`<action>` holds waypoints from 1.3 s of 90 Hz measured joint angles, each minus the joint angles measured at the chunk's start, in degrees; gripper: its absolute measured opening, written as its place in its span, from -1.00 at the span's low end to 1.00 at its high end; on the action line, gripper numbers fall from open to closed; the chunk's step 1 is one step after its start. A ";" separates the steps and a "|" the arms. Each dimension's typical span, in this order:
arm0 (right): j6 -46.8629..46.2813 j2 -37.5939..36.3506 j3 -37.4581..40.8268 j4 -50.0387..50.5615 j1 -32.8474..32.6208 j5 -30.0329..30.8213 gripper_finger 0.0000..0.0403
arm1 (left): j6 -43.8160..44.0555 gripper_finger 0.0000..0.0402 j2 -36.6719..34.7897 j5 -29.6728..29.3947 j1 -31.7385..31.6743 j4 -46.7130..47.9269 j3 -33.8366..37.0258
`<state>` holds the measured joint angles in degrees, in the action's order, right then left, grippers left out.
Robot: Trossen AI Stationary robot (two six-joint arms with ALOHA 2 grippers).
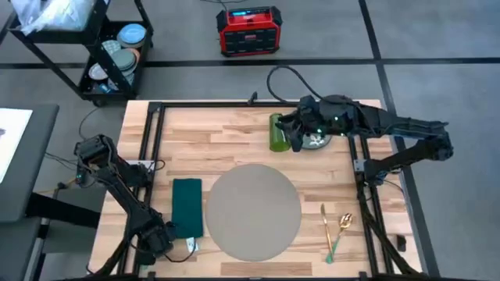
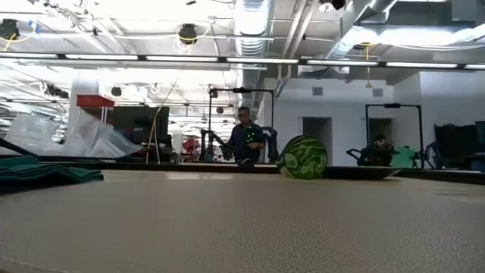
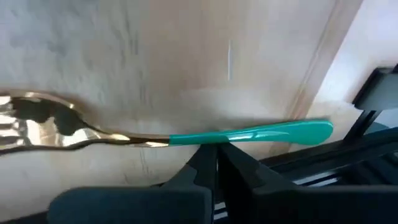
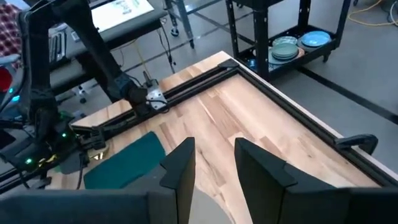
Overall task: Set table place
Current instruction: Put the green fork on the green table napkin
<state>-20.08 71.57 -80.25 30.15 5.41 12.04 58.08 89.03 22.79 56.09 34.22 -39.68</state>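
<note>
The round grey placemat (image 1: 254, 211) lies on the wooden table (image 1: 234, 129), with a dark green napkin (image 1: 187, 207) to its left. A gold fork with a teal handle (image 3: 249, 134) lies flat on the wood by the napkin's near end. My left gripper (image 3: 214, 158) is shut, its tips right at the fork's handle. At the far side a green patterned glass lies on its side beside my right gripper (image 1: 294, 139). In the right wrist view that gripper (image 4: 211, 155) is open, with only table showing between its fingers. My left gripper's shut fingertips (image 3: 205, 163) end at the fork's handle where gold meets teal (image 3: 186, 139); I cannot tell whether they touch it. The fork lies flat on the table. My right gripper is next to the green glass, but its own body hides any contact, so I cannot tell whether it touches.
A gold spoon with a teal handle (image 1: 338, 234) and a gold knife (image 1: 323, 217) lie right of the placemat. Black frame rails (image 1: 152, 148) run along the table. A cart of dishes (image 1: 117, 55) and a red box (image 1: 248, 30) stand beyond the far edge. People (image 2: 246, 140) are in the room behind.
</note>
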 joint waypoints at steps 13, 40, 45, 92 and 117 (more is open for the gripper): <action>0.00 0.00 0.00 0.02 0.00 0.01 -0.49 | -1.29 -1.00 0.00 -0.05 -1.55 0.63 0.00; -0.02 0.00 0.00 0.02 0.00 0.01 -0.49 | -1.57 -1.00 0.05 -0.10 -4.61 0.89 0.04; 0.00 0.00 0.00 0.03 0.00 0.01 -0.49 | -1.49 -1.00 0.07 -0.10 -5.14 0.93 0.06; 0.02 0.00 0.00 2.68 -0.50 0.00 -0.49 | 23.03 -1.00 -5.77 -13.37 -6.78 7.04 0.27; 0.05 0.00 0.02 9.74 -2.30 -0.29 -0.49 | 44.57 -1.00 -15.98 -25.65 -6.16 18.97 -2.75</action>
<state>-20.02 71.57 -80.23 39.90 3.11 11.75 102.65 73.06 -2.86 49.93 53.20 -42.43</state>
